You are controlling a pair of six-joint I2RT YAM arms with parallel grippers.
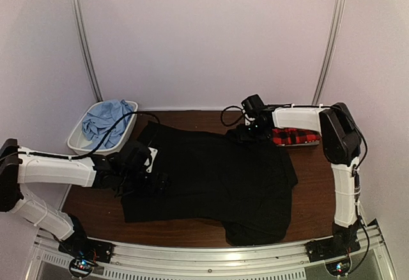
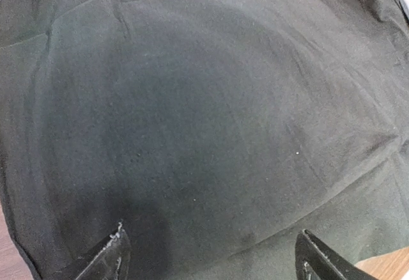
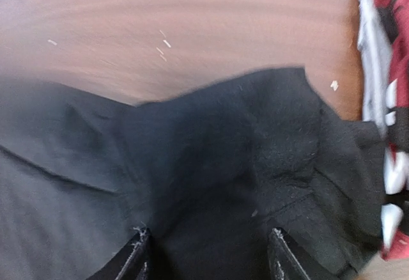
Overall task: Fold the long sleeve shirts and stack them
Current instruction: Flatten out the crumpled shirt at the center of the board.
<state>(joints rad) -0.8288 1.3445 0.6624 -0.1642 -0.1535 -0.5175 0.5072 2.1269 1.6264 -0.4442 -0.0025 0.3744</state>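
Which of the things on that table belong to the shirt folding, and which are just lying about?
Part of the job:
black shirt, spread across the middle
red-and-black plaid shirt, far right
light blue shirt, crumpled in the bin

Just there:
white bin, merely holding the blue shirt
wooden table

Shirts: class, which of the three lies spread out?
The black shirt, spread across the middle. The blue shirt is bunched in a white bin; the plaid shirt is a small bundle at far right.
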